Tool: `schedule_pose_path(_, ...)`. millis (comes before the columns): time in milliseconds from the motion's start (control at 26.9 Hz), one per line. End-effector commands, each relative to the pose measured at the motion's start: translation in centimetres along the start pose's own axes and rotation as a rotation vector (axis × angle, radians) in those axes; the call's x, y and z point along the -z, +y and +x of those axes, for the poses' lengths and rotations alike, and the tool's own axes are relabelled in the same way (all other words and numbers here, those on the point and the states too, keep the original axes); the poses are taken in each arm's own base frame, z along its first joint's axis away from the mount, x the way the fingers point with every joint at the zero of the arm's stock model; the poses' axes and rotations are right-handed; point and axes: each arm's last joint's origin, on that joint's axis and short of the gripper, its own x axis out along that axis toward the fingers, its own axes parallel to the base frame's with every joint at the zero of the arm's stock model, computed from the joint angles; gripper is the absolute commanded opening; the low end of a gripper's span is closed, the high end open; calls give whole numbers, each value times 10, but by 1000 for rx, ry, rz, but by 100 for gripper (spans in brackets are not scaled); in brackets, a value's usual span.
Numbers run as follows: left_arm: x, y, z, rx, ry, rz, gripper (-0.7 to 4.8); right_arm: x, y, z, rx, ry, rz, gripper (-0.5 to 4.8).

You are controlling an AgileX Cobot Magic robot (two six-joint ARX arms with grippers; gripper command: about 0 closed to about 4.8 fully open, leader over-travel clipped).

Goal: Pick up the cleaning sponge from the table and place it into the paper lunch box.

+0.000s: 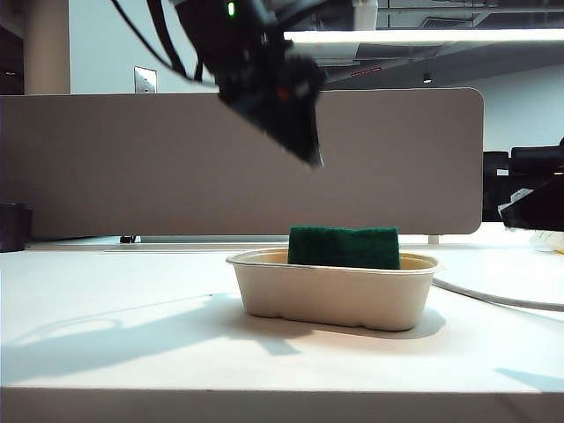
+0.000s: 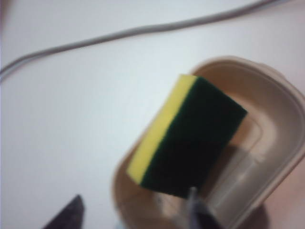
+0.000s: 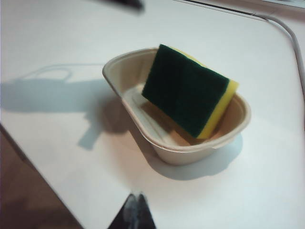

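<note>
The white tabletop [image 1: 106, 352] carries the paper lunch box [image 1: 335, 295]. Inside it the cleaning sponge [image 1: 344, 247] leans tilted, green face up. The left tool [image 1: 304, 145] hovers at its eleven o'clock, fingers apart, empty. The right tool [image 3: 136, 205] sits together, well apart.

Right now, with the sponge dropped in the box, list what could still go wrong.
1. The cleaning sponge sits tilted, propped against the paper lunch box wall and poking above the rim; a nudge might tip it out.
2. The left gripper, open, hangs just above the box; dipping or swinging low could clip the sponge.
3. A grey cable lies on the table beside the box; the right gripper, parked off to the side, could snag it if it moves in.
</note>
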Motion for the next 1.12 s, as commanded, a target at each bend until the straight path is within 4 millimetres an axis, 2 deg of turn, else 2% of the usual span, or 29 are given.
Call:
schedule_pose_path(37,-12,10,-27,-41,-31,-53,1,-2,0,0,-1,-17,0,-5)
schedule_pose_path(149,-18,16,-56,-79,-108,-101,-6,-2,0,0,-1,-17,0,-5)
schedule_pose_path(297,-20,22,-104,-125,-237,-194,-6,-2,0,0,-1,-17,0,-5)
schedule_pose_path(520,-16,18,-175,-156,-426,-256,-6,-2,0,0,-2,-17,0,-5)
schedule_pose_path(706,-7,9,-221,67,-638,-190,-6,-2,0,0,-2,-18,0,-5)
schedule_pose_path(892,4,4,-251,123,-732,-158,-5,-2,0,0,-2,-17,0,-5)
schedule_pose_path(1115,9,3,-263,108,-763,-155,-5,-2,0,0,-2,-17,0,-5)
